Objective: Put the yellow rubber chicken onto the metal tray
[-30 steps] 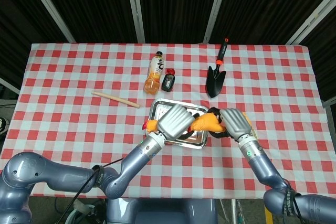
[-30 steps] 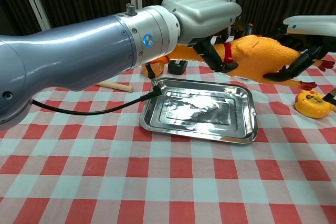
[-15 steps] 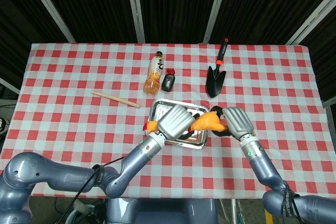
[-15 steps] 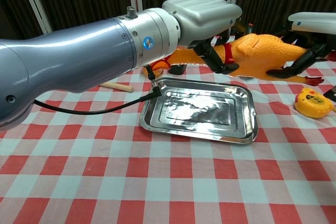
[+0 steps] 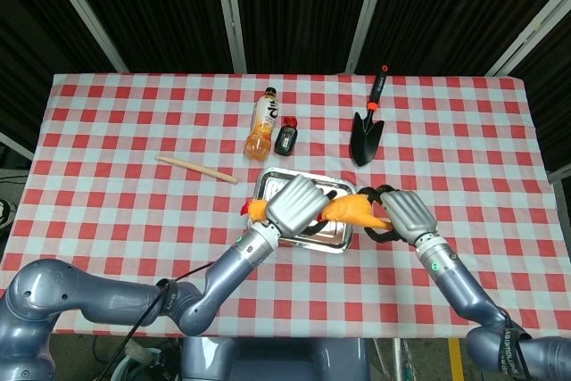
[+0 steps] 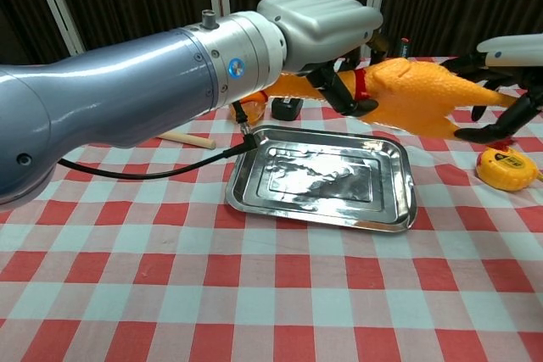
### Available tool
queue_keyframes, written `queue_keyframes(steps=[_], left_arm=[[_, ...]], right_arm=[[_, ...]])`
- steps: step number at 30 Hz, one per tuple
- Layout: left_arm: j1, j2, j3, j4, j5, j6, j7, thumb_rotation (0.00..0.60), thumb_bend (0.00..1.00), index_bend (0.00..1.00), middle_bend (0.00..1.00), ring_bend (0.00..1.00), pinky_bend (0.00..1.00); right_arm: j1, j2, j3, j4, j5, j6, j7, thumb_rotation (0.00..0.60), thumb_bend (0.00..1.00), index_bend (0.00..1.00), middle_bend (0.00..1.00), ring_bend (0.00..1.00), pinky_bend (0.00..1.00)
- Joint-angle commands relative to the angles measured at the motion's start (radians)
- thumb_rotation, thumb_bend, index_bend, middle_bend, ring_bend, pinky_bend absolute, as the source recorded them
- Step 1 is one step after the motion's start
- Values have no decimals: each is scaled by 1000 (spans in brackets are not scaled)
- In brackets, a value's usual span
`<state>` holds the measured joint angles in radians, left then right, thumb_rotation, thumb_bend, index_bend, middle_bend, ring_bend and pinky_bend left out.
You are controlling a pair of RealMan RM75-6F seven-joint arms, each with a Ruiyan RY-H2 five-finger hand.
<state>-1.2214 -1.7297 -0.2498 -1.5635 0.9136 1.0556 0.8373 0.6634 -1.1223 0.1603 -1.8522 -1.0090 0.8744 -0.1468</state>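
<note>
The yellow rubber chicken (image 6: 416, 95) hangs in the air over the far right part of the metal tray (image 6: 322, 175), its red-collared neck pointing left. My left hand (image 6: 318, 19) grips it at the neck. My right hand (image 6: 509, 48) is just right of the chicken's tail with fingers spread, holding nothing. From the head view, the chicken (image 5: 350, 211) lies between the left hand (image 5: 294, 204) and the right hand (image 5: 406, 214), above the tray (image 5: 272, 185). The chicken's head sticks out to the left of the left hand.
Behind the tray stand an orange juice bottle (image 5: 262, 124) and a small black object (image 5: 285, 138). A garden trowel (image 5: 367, 131) lies at the back right and a wooden stick (image 5: 196, 169) to the left. A yellow tape measure (image 6: 505, 167) sits right of the tray.
My right hand has let go of the chicken's tail end and spread its fingers. The left hand still holds the chicken over the tray.
</note>
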Motion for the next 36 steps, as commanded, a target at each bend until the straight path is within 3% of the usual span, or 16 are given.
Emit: queue_keyframes(steps=[1,7,13,18,21,22,26,32,36], left_arm=[[-1,-4,-1,4,-1,1,3,600,551,544,666,607,752],[-2,-13,-3,16,0,3,5,600,551,544,667,607,752],[0,-13,-3,16,1,-1,0,600,551,544,667,607,752],[2,-13,0,14,5,-3,-1,600,551,544,667,607,752],[2,-16,0,16,5,-6,-4,600,551,544,667,607,752],[2,-17,0,16,4,-9,-7,600,551,544,667,607,752],[2,-19,-2,9,0,-16,-15,600,551,544,667,607,752],[5,-19,-1,3,7,-13,-18,600,551,544,667,607,752],[7,-17,-1,1,8,-12,-20,600,551,543,666,607,752]], right_arm=[[5,25,-4,-14,-21,-25,30,600,487,19,157,76,238],[7,38,-6,-16,-37,-39,47,600,488,20,156,80,238],[8,31,-6,-5,-36,-32,50,600,488,138,163,140,245],[8,24,-5,1,-32,-22,52,600,488,253,231,218,298],[7,18,-3,4,-30,-14,52,600,488,409,342,330,385],[6,16,-1,5,-31,-11,56,600,507,484,402,395,455],[1,-1,6,16,-36,11,67,600,702,709,594,600,723],[-2,-4,5,26,-43,11,78,600,824,927,754,767,860],[-5,-10,4,29,-47,24,70,600,862,997,812,822,905]])
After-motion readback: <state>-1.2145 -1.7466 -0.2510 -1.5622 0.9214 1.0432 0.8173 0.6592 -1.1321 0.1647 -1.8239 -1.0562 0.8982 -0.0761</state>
